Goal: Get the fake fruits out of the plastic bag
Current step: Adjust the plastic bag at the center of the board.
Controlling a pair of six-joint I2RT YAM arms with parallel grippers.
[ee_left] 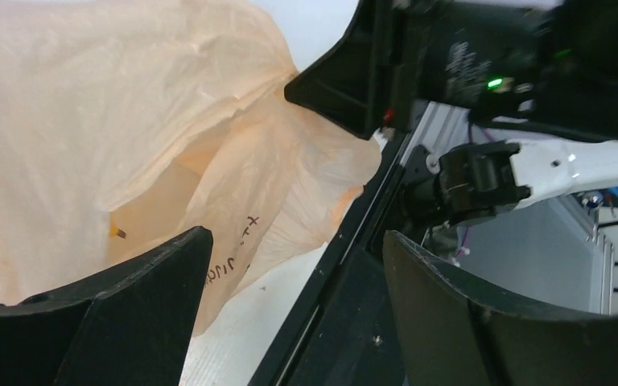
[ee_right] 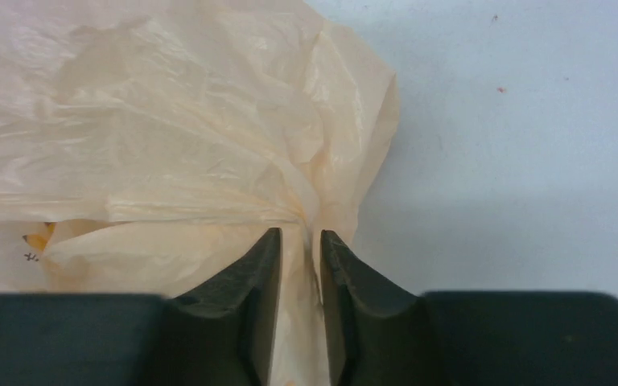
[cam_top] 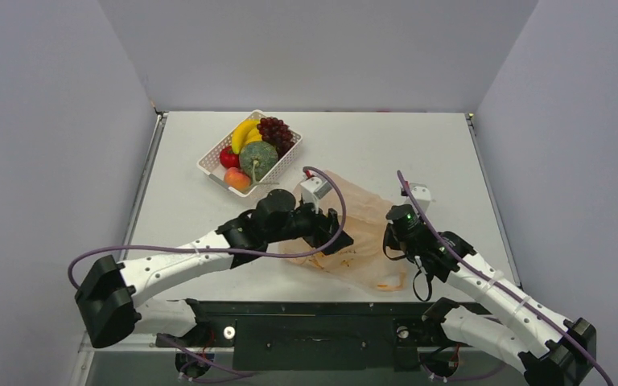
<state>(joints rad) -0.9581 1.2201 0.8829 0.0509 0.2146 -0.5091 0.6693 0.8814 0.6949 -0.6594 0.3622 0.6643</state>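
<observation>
Black fingers of the right gripper (ee_right: 299, 237) stand almost together, clenched on a gathered pleat of the plastic bag (ee_right: 169, 121). The film fans out from that pinch in radiating creases. Just beyond the pinch the bag is thin, translucent and pale orange, crinkled and slack, held up off the smooth pale counter (ee_right: 515, 121). Across the bag, the left gripper (ee_left: 294, 237) is released, its jaws wide apart and holding nothing, with one finger just beside the bag's loose edge. Well beyond the left gripper, the fake fruits (cam_top: 259, 159) sit in a white latticed basket (cam_top: 209, 165); they are glossy, rounded, hard-looking pieces. The bag is bunched into loose folds, and whether anything remains inside cannot be told. To do this step well, the right gripper would best hold the film raised and taut while the left one probes the mouth, since so limp a film folds shut easily.
</observation>
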